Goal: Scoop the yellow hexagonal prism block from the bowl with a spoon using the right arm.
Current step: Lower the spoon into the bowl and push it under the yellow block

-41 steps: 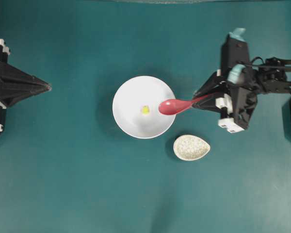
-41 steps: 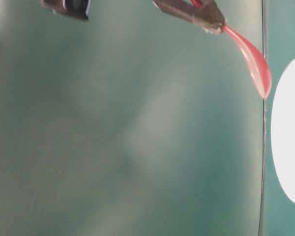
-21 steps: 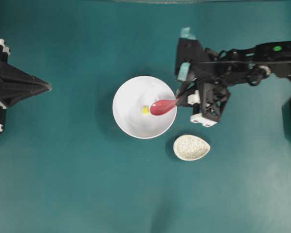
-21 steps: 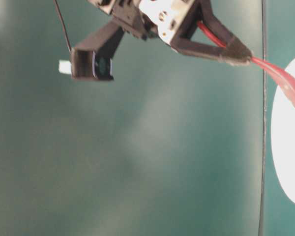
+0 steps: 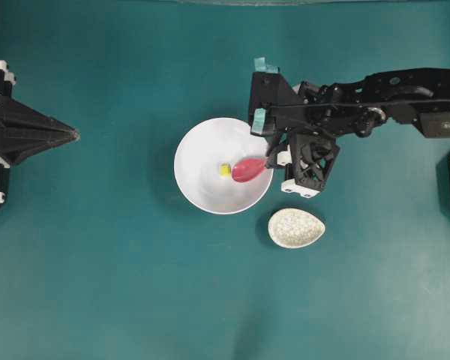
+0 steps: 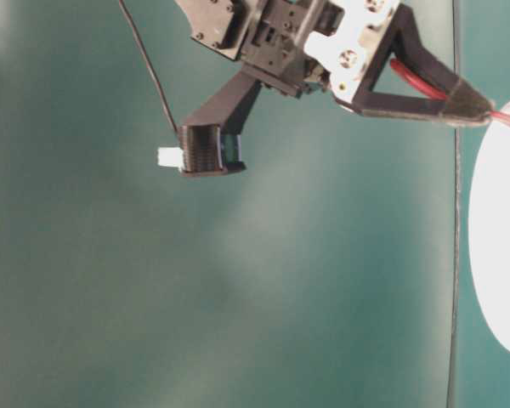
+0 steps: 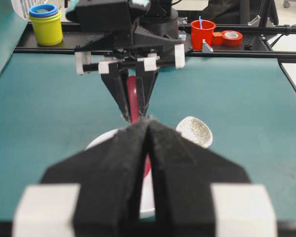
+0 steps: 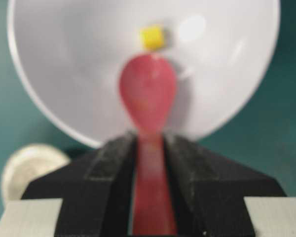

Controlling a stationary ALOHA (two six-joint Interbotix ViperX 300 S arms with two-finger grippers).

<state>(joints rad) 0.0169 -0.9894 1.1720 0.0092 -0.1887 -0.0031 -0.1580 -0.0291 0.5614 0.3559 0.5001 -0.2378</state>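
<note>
On the teal table (image 5: 105,285), dead centre, sits one white bowl (image 5: 202,187), and inside it one yellow block (image 5: 224,169), at about the bowl's middle. One red spoon (image 5: 249,169) is in play: its scoop lies inside the bowl with the tip right beside the block at the block's 3 o'clock; touching or not, the overhead view cannot settle. The right wrist view shows the block (image 8: 152,37) just past the scoop's tip (image 8: 148,89), at 12 o'clock from it. The right gripper (image 5: 268,160) reaches in over the bowl's rim at 3 o'clock, fingers clamped on the spoon's handle, which runs back between the two black fingers (image 8: 108,163). One speckled spoon rest (image 5: 295,227) lies at 5 o'clock from the bowl, apart from it. Two arms in all: the left gripper (image 5: 73,135) waits well off at 9 o'clock, its two fingers (image 7: 113,168) pressed together on nothing, pointing at the bowl. At the table's far edge stand one yellow cup stack (image 7: 47,24) and one red cup (image 7: 203,33).
</note>
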